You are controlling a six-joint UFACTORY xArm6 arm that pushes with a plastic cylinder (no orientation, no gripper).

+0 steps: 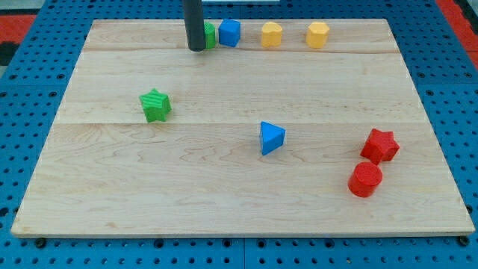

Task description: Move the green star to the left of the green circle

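The green star (155, 105) lies on the wooden board (239, 187) at the view's left of middle. The green circle (210, 34) sits at the view's top, mostly hidden behind my rod. My tip (196, 48) rests at the top of the board, touching or just to the left of the green circle. The tip is well above and to the right of the green star.
A blue block (230, 33) stands right of the green circle. Two yellow blocks (271, 34) (317, 34) follow along the top edge. A blue triangle (271, 137) lies near the middle. A red star (379, 145) and a red cylinder (365, 179) sit at lower right.
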